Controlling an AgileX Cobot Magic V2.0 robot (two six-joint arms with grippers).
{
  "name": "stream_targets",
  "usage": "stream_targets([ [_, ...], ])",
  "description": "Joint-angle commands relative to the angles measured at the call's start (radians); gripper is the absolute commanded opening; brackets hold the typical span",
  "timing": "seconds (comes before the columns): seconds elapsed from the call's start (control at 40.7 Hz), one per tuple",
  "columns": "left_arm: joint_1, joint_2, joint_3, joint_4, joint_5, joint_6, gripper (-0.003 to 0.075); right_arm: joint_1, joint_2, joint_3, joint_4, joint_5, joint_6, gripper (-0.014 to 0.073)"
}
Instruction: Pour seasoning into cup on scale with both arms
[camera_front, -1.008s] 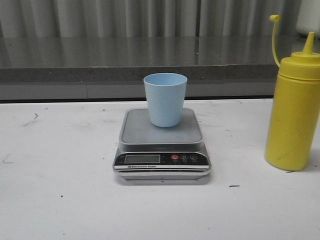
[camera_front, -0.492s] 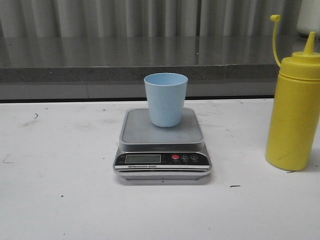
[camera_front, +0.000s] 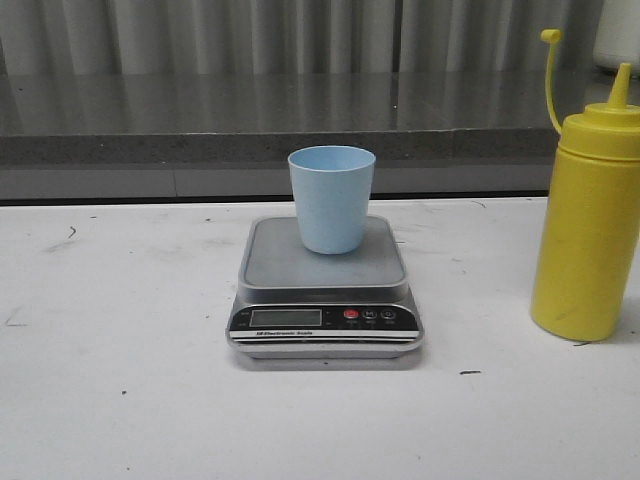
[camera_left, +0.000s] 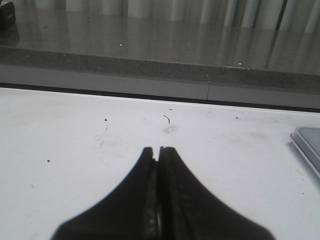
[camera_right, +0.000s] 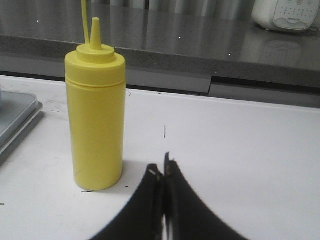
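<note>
Spanning the whole foreground, white table (camera_front: 120, 400), lightly scuffed and marked, backed by a grey stone ledge (camera_front: 200, 120) and a pale ribbed wall. Standing upright at the right side of the table, well apart from the scale, yellow seasoning bottle (camera_front: 585, 230): cone nozzle uncovered, thin cap strap rising above the shoulder; same bottle (camera_right: 96, 117) seen upright in the right wrist view, near the scale's edge. Resting flat at table centre, silver-grey scale (camera_front: 325, 290), black front panel facing the camera with LCD and red button; readout too small to tell. Standing upright on the rear half of the scale platform, light blue cup (camera_front: 331, 198), mouth up, contents not visible. Held low over bare table to the left of the scale, left gripper (camera_left: 159, 152), fingers pressed together tip to tip with nothing between them, pointing toward the ledge; only a corner of the scale visible at the edge of that wrist view. Held low over the table just beside the bottle and not touching it, right gripper (camera_right: 161, 170), fingers likewise closed on each other and empty, pointing toward the ledge. Neither arm visible in the front view.
</note>
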Motion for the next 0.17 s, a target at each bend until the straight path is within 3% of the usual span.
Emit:
stream_targets([
  [0.0,0.001,-0.015,0.024,-0.009,-0.085,-0.009,-0.002,-0.007,-0.017,-0.006,0.005,-0.072,-0.009,-0.007],
  [0.147,0.001,-0.015,0.024,-0.009,-0.085,-0.009,-0.002,-0.007,-0.017,-0.006,0.005,-0.072,-0.009,-0.007],
])
